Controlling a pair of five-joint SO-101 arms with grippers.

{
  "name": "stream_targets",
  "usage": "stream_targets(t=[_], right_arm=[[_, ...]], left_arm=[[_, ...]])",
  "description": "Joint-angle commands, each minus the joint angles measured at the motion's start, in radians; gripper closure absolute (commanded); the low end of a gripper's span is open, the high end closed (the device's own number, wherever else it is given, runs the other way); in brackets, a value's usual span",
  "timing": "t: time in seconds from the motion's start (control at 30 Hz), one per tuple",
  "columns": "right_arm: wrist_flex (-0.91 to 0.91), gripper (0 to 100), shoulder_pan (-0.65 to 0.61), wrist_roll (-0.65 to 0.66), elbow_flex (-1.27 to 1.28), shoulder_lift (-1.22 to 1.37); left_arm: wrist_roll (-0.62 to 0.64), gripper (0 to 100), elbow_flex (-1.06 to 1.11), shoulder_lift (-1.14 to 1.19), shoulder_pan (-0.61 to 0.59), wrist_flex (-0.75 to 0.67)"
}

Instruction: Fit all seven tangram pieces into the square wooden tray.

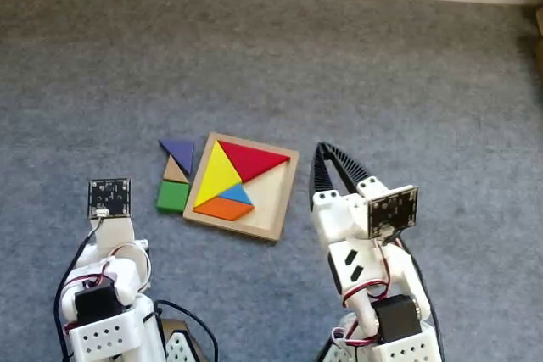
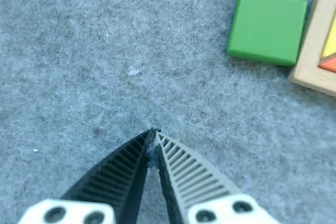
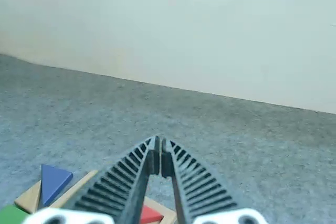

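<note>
The square wooden tray [image 1: 273,199] lies mid-table and holds a yellow triangle [image 1: 215,173], a red triangle [image 1: 252,159], a small blue triangle [image 1: 238,194] and an orange piece [image 1: 224,208]. Just outside its left edge sit a dark blue triangle [image 1: 179,153], a tan triangle [image 1: 175,171] and a green square [image 1: 173,197]. My left gripper [image 2: 153,132] is shut and empty over bare carpet, short of the green square [image 2: 268,27]. Raised to the right of the tray, my right gripper [image 1: 321,149] is also shut and empty [image 3: 159,142].
Grey carpet covers the whole table. The left arm's wrist board [image 1: 110,198] sits just left of the green square. A pale wall rises behind the table's far edge [image 3: 210,35]. Carpet stretches open beyond the tray.
</note>
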Motion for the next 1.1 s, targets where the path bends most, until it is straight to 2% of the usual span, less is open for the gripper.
stream_targets(t=[0.0, 0.3, 0.5, 0.8, 1.07], right_arm=[[-0.031, 97.5, 0.013, -0.003, -0.013, -0.016], [-0.025, 97.5, 0.015, -0.003, 0.004, -0.016], [-0.015, 97.5, 0.022, -0.005, 0.251, -0.005], [0.156, 97.5, 0.101, -0.011, 0.268, -0.013], [0.481, 97.5, 0.102, -0.011, 0.268, -0.012]], left_arm=[[-0.009, 99, 0.019, -0.033, -0.01, 0.0], [-0.009, 99, 0.019, -0.033, -0.01, 0.0], [-0.009, 99, 0.019, -0.033, -0.01, 0.0], [-0.009, 99, 0.019, -0.033, -0.01, 0.0], [-0.009, 99, 0.019, -0.033, -0.01, 0.0]])
